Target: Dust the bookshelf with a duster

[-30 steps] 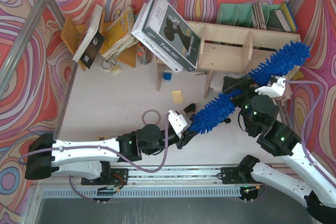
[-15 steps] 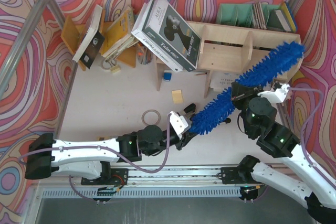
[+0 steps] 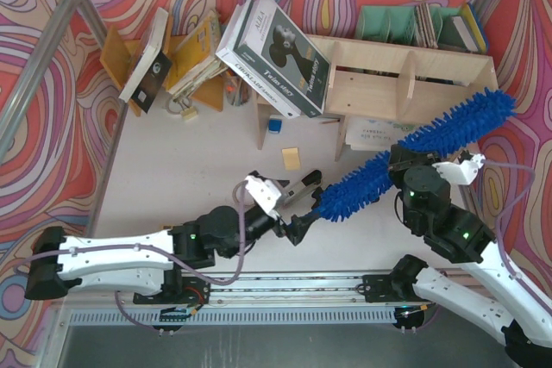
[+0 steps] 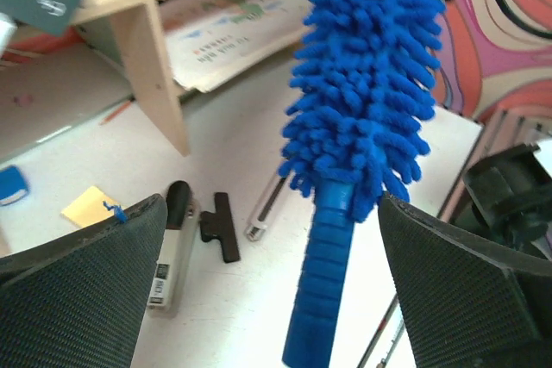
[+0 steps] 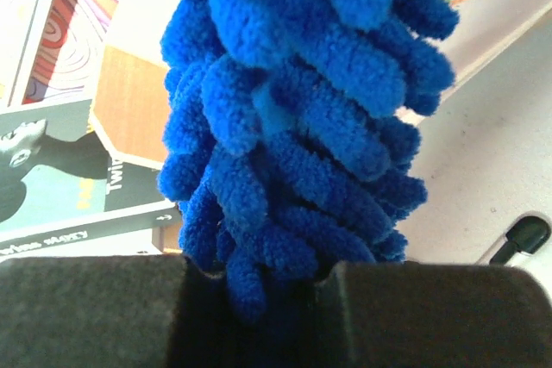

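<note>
The blue fluffy duster point(image 3: 414, 151) hangs slantwise over the table, its far end in front of the pale plywood bookshelf point(image 3: 405, 75). My right gripper point(image 3: 402, 164) is shut on the middle of the fluffy head; in the right wrist view the fingers point(image 5: 103, 316) pinch the duster's strands point(image 5: 293, 127). My left gripper point(image 3: 308, 207) stands open at the low end. In the left wrist view the duster's flat blue handle point(image 4: 323, 290) hangs free between the wide-apart fingers point(image 4: 86, 290), touching neither. A shelf upright point(image 4: 151, 75) rises behind.
A box of books point(image 3: 276, 45) leans on the shelf's left end, beside an orange-brown rack point(image 3: 185, 58). On the table lie a yellow note point(image 3: 291, 158), a ring point(image 3: 248, 189), a white-and-black stapler point(image 4: 168, 239), a black clip point(image 4: 220, 226) and a silver rod point(image 4: 267, 204). Papers point(image 3: 375, 134) lie under the shelf.
My left gripper has opened and let go of the handle. My right gripper has shut on the duster head, and the duster's far end has swung lower and to the right.
</note>
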Robot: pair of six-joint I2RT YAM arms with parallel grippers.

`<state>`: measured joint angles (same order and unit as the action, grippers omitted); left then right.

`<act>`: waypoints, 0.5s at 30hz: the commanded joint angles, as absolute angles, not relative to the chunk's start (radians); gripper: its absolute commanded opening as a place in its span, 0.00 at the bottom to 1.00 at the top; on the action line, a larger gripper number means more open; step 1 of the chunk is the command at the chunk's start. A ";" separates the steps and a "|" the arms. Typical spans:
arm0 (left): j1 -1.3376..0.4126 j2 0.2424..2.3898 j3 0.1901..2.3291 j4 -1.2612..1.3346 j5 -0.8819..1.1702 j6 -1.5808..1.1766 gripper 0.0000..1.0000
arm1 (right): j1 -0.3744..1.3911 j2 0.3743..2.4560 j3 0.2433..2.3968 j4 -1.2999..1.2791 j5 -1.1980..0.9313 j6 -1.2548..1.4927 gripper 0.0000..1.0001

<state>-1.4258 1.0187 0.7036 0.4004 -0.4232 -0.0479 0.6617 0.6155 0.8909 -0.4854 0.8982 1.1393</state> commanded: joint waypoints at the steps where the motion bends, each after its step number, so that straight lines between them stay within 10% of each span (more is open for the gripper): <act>1: -1.427 0.915 0.670 0.363 -0.580 -0.004 0.98 | 0.660 0.601 0.912 -0.576 0.974 1.290 0.00; 15: -1.424 0.427 0.624 0.286 -1.172 0.173 0.99 | 0.660 0.574 0.801 -0.787 0.936 1.745 0.00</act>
